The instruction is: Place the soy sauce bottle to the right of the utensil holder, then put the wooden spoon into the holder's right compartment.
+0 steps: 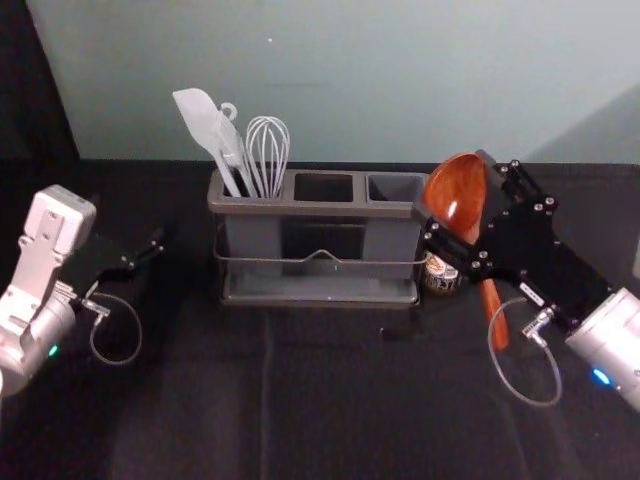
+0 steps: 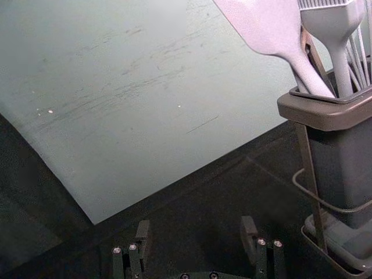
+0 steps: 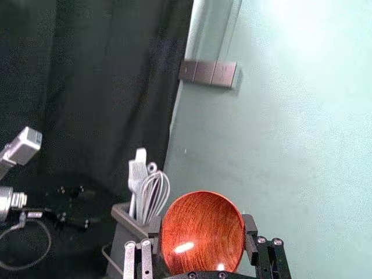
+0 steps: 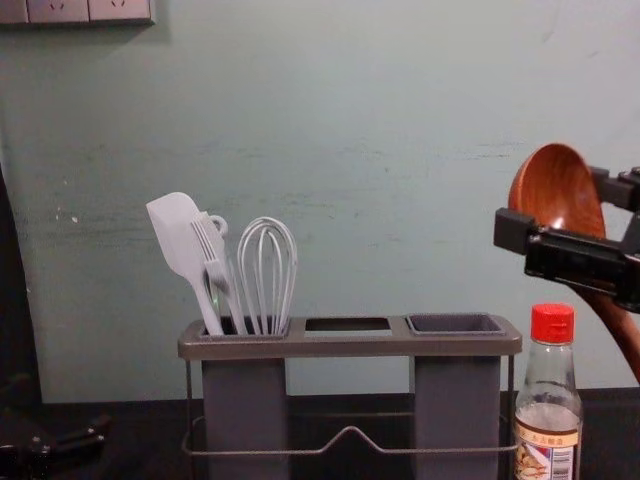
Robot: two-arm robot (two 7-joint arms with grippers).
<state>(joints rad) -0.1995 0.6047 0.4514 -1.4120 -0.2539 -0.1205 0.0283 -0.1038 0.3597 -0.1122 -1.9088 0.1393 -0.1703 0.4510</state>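
My right claw holds the wooden spoon, its two fingers on either side of the bowl. The bowl sits up between them, and the handle slants down below the claw. In the chest view I have the claw reaching in from the right edge, raised above the rim of the utensil holder.

The soy sauce bottle stands upright below my right claw, red cap up, just beside the holder's right end. I can't tell whether bottle and holder touch. In the head view the claw partly covers the bottle.

The holder's right compartment is lower than this claw and to its left, with its mouth facing up. The middle opening lies farther left of the claw. Farthest left is the left compartment, where a pale spatula, a slotted utensil and a whisk stand with their heads up. A wire rail runs across the holder's front, lower than the claw.

My left claw hangs on the other side, to the left of the holder and apart from it. Its wrist view shows the fingers spread wide, with a gap between them.
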